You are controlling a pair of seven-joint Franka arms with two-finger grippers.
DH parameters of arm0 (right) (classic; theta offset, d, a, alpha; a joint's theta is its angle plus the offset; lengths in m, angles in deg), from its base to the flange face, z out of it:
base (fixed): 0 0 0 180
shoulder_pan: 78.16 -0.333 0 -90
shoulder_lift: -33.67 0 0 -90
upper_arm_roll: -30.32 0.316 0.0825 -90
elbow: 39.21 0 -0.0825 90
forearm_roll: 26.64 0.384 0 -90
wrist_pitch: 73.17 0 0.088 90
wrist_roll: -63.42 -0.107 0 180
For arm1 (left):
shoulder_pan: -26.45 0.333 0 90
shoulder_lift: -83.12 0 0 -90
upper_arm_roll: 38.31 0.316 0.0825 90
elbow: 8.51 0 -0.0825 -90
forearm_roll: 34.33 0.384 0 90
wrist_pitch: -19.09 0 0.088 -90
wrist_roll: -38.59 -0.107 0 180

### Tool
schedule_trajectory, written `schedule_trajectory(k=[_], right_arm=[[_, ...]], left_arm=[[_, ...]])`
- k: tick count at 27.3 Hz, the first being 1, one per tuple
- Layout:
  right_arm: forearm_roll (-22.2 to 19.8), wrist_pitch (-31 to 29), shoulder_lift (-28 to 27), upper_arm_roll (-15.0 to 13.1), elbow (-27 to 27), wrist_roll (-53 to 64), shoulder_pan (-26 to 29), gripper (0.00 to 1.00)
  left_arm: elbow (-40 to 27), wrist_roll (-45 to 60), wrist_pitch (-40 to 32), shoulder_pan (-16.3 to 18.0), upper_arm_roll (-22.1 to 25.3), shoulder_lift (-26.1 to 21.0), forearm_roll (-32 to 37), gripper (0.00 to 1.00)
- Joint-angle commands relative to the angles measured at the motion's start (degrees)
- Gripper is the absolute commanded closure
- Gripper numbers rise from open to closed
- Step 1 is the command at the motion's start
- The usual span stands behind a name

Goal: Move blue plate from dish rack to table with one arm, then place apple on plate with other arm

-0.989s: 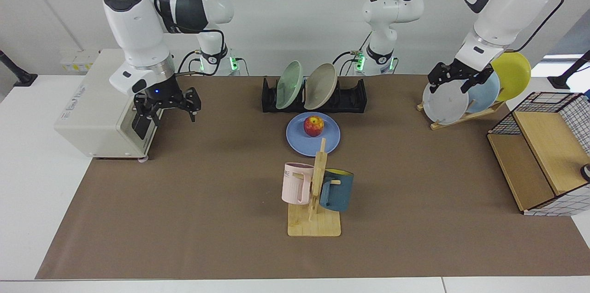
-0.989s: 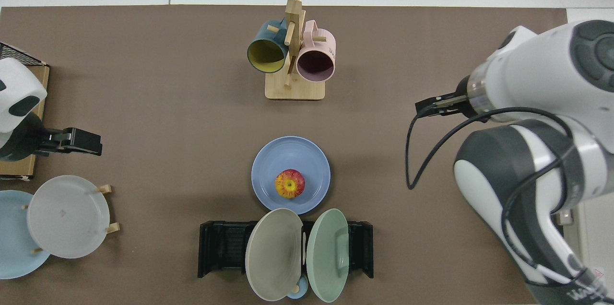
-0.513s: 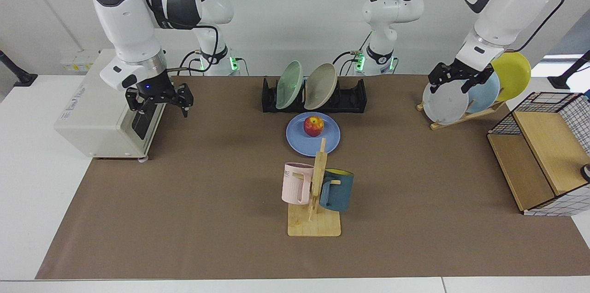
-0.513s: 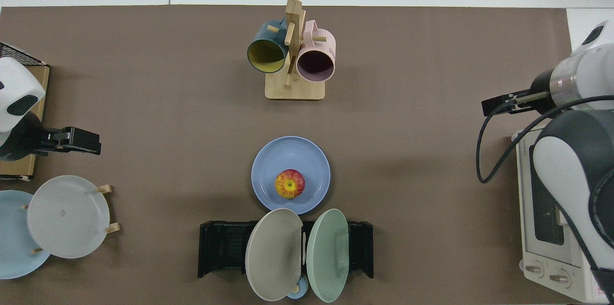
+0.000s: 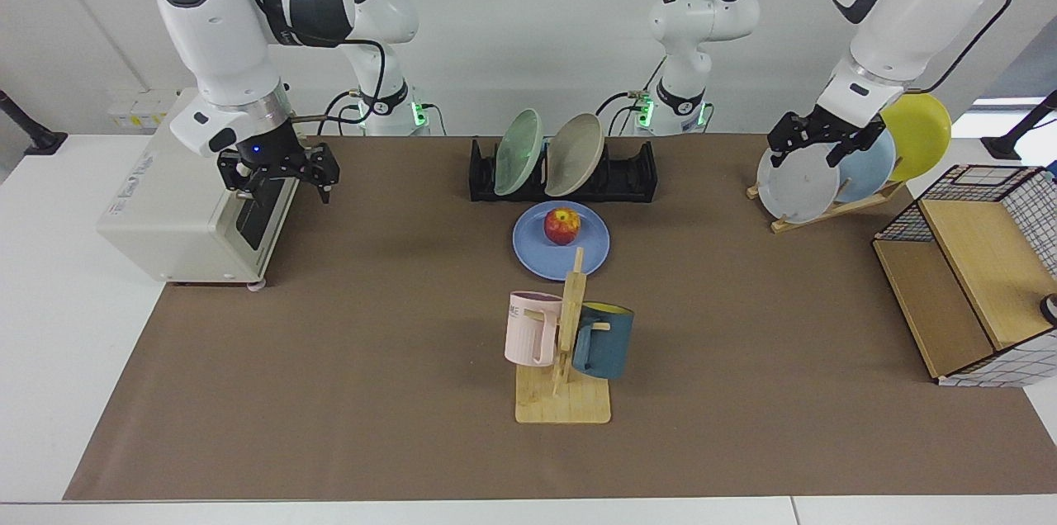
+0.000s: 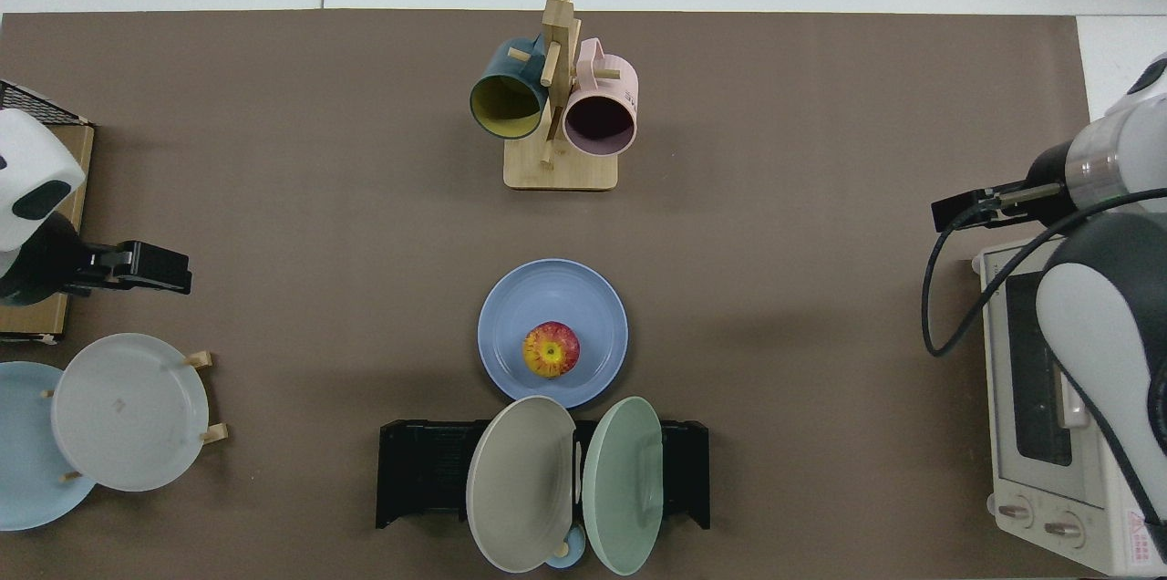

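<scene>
Right gripper [image 5: 278,180] sits empty, jaws apart, hovering by the front of the white toaster oven [image 5: 177,203] at the bench's end; a second ago it hung lower and further out over the brown mat, so it has pulled up and back toward its own side. Left gripper [image 5: 817,143] has not budged, parked in front of the grey plate [image 5: 797,186] on the slanted wooden plate stand [image 5: 826,207], jaws apart and holding nothing.

Out to the middle: the apple [image 5: 561,225] rests on the blue plate [image 5: 561,243], and the plate lies flat on the bench [image 5: 330,360] just in front of the dish rack [image 5: 632,174]. From above, the apple [image 6: 551,349] sits slightly toward the rack side of the plate [image 6: 583,306], well inside the rim. Both halves of the job look done; this retreat reads as the arm clearing off.

Room check: the rack holds a pale green plate [image 5: 518,152] and a beige plate [image 5: 574,153], which from above overhang the blue plate's near edge. The wooden mug stand [image 5: 564,376] with a pink mug [image 5: 528,328] and a dark teal mug [image 5: 603,341] stands on the plate's other side. Open mat stretches wide on both flanks.
</scene>
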Motion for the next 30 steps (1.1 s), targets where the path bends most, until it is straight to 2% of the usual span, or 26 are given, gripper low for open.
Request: schedule_trajectory(k=[1,3,7,9,19,20,25,30], right_arm=[[0.83,1.19,1.77,-1.82,1.31,0.87,-1.06,0.0],[0.83,1.19,1.77,-5.5,1.31,0.96,-4.74,0.0],[1.18,1.54,1.77,-15.52,1.22,1.04,-14.58,0.0],[2.14,1.45,1.77,-17.56,1.22,0.78,-16.53,0.0],[3.91,1.54,1.68,-17.48,1.14,-0.8,-15.57,0.0],[3.91,1.62,1.68,-17.13,1.05,-0.98,-15.14,0.0],[4.79,2.68,1.68,-10.81,0.96,-4.92,-10.13,0.0],[4.79,3.21,1.77,-10.71,1.14,-5.46,-10.74,0.0]], left_arm=[[-0.21,0.69,0.73,-0.03,0.02,0.08,0.25,0.0],[-0.21,0.69,0.73,-0.03,0.02,0.08,0.25,0.0],[-0.21,0.77,0.73,-0.03,0.02,0.08,0.25,0.0],[-0.21,0.77,0.73,-0.03,0.02,0.08,0.25,0.0],[-0.21,0.77,0.73,-0.03,0.02,0.08,0.25,0.0],[-0.21,0.77,0.73,-0.03,0.02,0.08,0.25,0.0],[-0.21,0.77,0.73,-0.03,0.02,0.08,0.25,0.0],[-0.21,0.77,0.73,-0.03,0.02,0.08,0.25,0.0]])
